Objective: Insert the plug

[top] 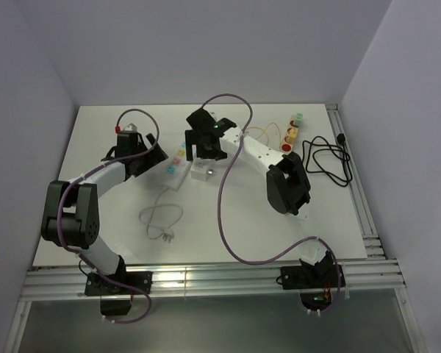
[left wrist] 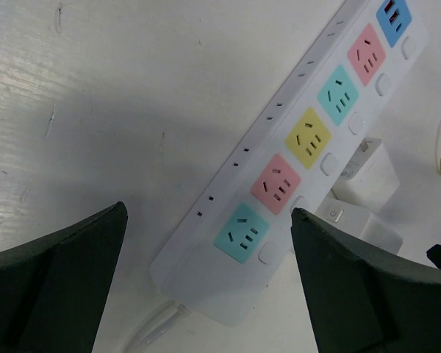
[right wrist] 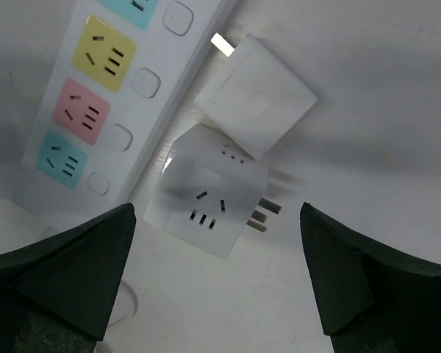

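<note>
Right gripper (right wrist: 215, 207) released, jaws spread wide, nothing held. Left gripper (left wrist: 207, 209) same, hanging over the power strip (left wrist: 301, 140), which is glossy white with pastel square sockets. Plug (right wrist: 206, 195) is a white rounded cube, metal prongs sticking out sideways, lying on the scuffed matte table (left wrist: 95, 88) just beside the strip's long edge, not in any socket. Flat white square block (right wrist: 256, 92) overlaps its top; can't tell if joined. Bare table on the prong side. Strip's far end is cut off.
</note>
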Action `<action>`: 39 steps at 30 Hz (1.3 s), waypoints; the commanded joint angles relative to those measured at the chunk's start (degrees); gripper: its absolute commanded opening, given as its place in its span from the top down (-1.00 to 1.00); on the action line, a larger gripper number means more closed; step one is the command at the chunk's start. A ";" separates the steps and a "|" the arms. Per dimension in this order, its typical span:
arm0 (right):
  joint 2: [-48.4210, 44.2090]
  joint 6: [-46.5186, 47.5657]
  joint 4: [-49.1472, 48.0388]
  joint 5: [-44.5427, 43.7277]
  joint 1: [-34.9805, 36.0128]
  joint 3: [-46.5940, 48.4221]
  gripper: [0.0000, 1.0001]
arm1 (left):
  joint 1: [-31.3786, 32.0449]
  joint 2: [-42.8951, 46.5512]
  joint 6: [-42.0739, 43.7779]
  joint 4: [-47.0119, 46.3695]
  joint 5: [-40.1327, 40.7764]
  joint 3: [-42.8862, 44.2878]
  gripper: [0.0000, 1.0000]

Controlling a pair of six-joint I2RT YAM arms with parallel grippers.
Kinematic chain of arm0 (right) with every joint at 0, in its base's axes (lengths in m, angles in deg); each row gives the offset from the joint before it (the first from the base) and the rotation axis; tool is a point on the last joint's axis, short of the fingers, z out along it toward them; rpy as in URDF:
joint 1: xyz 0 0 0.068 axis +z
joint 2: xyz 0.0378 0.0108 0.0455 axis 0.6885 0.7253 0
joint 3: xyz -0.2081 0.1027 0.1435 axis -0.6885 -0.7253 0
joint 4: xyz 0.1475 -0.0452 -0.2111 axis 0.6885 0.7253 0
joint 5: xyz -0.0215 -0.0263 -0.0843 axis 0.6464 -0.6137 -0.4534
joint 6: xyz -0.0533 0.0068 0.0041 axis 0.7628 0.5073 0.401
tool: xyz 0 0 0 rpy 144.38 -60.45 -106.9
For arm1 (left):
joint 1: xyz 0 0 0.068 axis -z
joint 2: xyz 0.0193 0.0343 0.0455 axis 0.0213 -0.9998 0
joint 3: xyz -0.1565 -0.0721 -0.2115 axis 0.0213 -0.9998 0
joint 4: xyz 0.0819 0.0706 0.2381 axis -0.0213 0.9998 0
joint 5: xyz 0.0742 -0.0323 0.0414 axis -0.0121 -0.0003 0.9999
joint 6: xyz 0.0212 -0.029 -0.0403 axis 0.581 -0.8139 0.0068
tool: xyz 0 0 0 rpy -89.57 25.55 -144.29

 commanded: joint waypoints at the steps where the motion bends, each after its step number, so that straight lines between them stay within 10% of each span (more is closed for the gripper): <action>1: 0.60 -1.88 1.62 -0.25 0.11 2.78 -0.99 | -0.12 0.16 0.78 -4.10 -0.74 -0.09 -0.99; 18: 5.70 -4.43 -2.69 0.63 1.96 2.08 -0.92 | -0.21 -4.95 -0.37 -7.09 -3.11 1.66 -0.98; 27: -2.73 -3.12 -9.10 -1.04 1.70 -9.94 0.05 | -0.12 -5.47 0.69 -9.99 -6.88 0.69 -0.93; 39: -29.88 -2.06 -27.19 3.35 -3.57 -44.30 0.22 | 5.76 -8.29 4.64 -7.27 -2.86 5.53 -0.99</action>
